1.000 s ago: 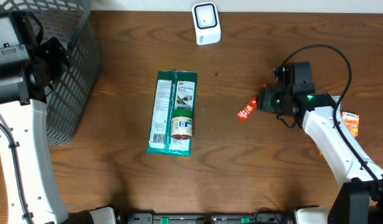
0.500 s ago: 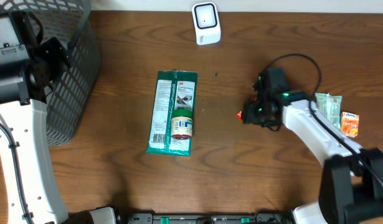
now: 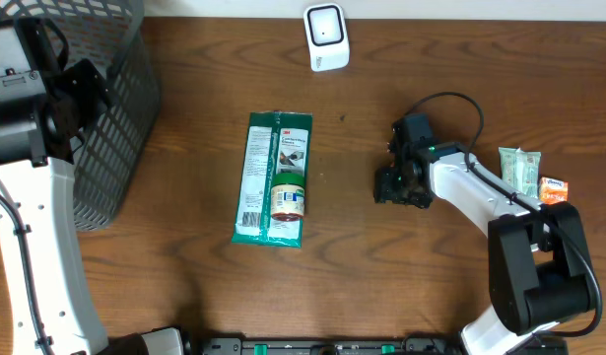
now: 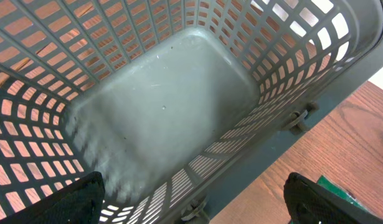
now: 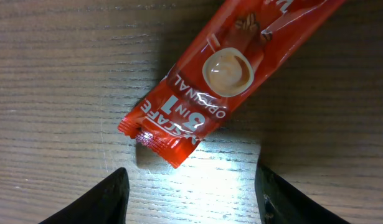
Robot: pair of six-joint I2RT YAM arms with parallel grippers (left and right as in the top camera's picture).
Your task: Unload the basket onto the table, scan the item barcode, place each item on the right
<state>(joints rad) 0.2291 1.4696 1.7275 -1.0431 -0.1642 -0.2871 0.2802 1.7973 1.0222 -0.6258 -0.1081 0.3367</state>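
the basket (image 4: 179, 106) lies below the left hand (image 4: 203, 205), fingers wide apart, empty. the scanner (image 3: 325, 36) stands well beyond the right hand (image 5: 191, 196), fingers apart, gripping nothing; the red coffee sachet (image 5: 203, 87) lies flat just ahead of them. judging by this, pickup and scan are both yet to do.

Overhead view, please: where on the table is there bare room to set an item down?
Bare wood lies between the basket and the green package, along the front edge below it, and right of the scanner. It is crowded around the right gripper, over the red sachet, and by the small packets.
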